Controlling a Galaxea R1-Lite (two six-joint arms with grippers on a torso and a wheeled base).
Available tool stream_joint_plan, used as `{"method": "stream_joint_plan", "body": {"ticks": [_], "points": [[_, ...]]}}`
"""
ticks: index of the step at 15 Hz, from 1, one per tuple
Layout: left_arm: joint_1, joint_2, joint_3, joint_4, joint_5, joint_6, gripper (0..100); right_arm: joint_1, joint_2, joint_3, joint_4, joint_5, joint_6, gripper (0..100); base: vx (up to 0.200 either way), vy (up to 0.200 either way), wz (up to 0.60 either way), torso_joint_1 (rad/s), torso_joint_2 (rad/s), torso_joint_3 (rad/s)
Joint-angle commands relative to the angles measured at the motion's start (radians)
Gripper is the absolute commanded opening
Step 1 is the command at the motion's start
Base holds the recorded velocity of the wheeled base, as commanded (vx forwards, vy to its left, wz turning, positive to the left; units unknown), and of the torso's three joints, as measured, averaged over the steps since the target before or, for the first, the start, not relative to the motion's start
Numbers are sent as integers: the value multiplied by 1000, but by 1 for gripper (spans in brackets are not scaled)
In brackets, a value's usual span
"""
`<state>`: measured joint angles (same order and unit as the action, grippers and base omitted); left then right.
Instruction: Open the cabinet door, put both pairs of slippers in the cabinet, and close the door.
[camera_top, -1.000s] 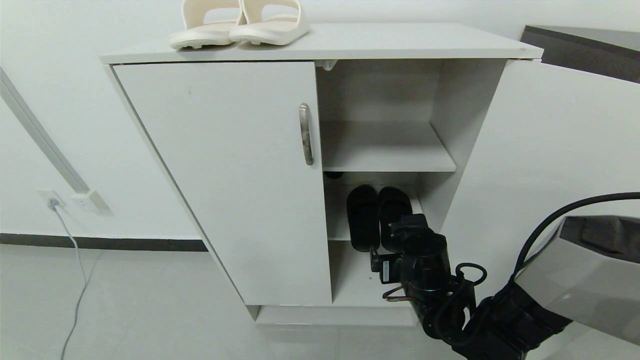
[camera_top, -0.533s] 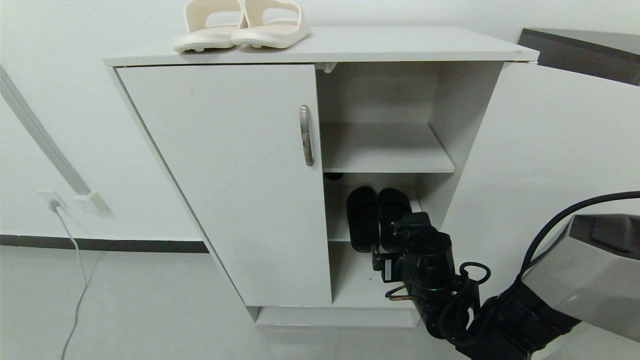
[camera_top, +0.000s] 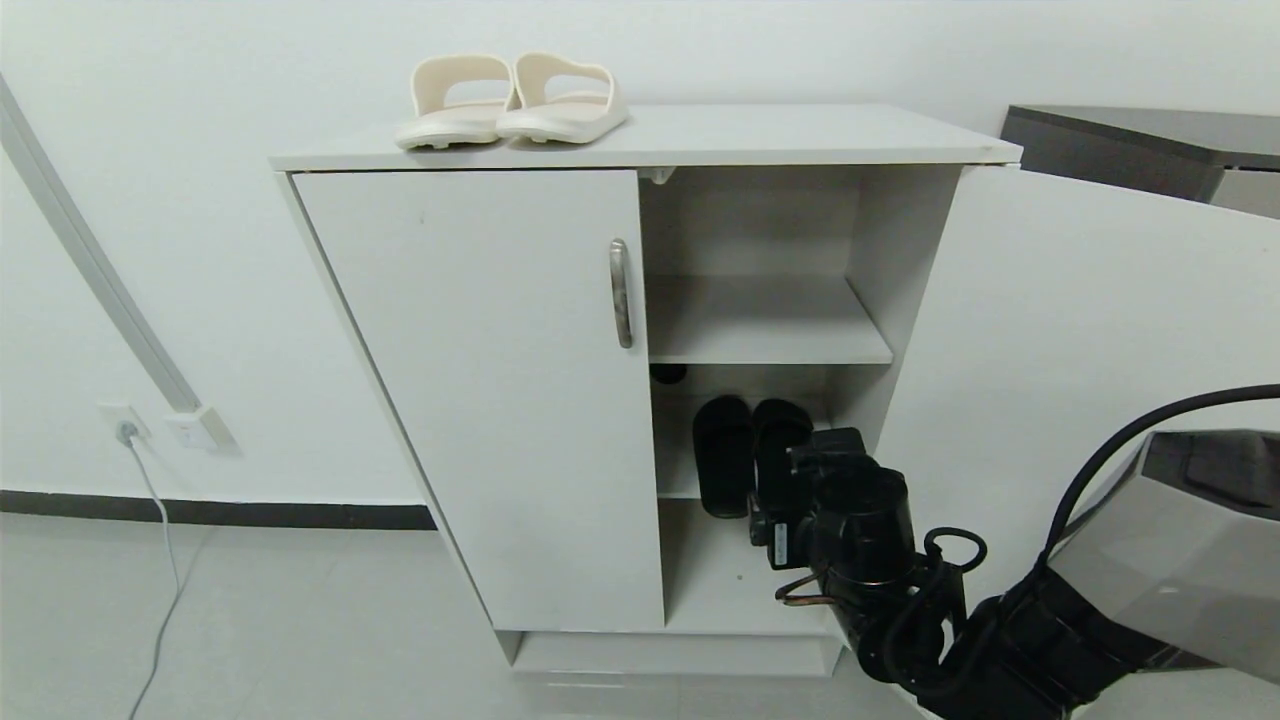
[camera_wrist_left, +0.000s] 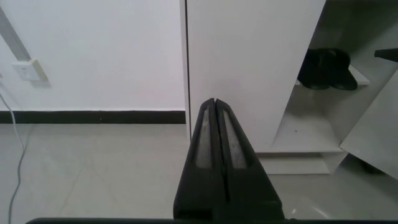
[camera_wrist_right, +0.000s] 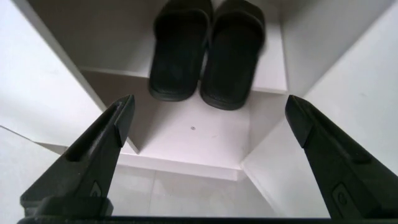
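A white cabinet (camera_top: 480, 400) stands with its left door shut and its right door (camera_top: 1080, 350) swung wide. A black pair of slippers (camera_top: 722, 455) lies on the middle shelf, toes inward. It is also in the right wrist view (camera_wrist_right: 180, 56) and, farther off, in the left wrist view (camera_wrist_left: 326, 65). A cream pair of slippers (camera_top: 510, 100) rests on the cabinet top, left of centre. My right gripper (camera_top: 828, 448) hangs just in front of the black pair with its fingers (camera_wrist_right: 93, 162) spread wide and nothing between them. My left gripper (camera_wrist_left: 214, 106) is shut, low, facing the closed left door (camera_wrist_left: 249, 62).
The upper shelf (camera_top: 760, 320) and the bottom compartment (camera_top: 720, 585) hold nothing. A metal handle (camera_top: 621, 293) is on the left door. A wall socket with a cable (camera_top: 125, 432) sits at the left. A grey unit (camera_top: 1150, 140) stands behind the open door.
The head view has pulled back, so the cabinet looks smaller and lower in the picture. My right gripper stays open in front of the black slippers.
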<state>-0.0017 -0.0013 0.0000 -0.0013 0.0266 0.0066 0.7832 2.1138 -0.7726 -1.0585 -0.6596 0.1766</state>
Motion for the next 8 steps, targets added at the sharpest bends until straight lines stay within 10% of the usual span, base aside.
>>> {"method": "stream_joint_plan", "body": {"ticks": [1, 8], "points": [[0, 1, 0, 0, 1, 0, 0, 4, 0, 7, 0, 1, -2, 100, 0, 0, 0, 0, 0, 0], [0, 1, 0, 0, -1, 0, 0, 1, 6, 9, 0, 9, -2, 100, 0, 57, 0, 1, 0, 1]]}}
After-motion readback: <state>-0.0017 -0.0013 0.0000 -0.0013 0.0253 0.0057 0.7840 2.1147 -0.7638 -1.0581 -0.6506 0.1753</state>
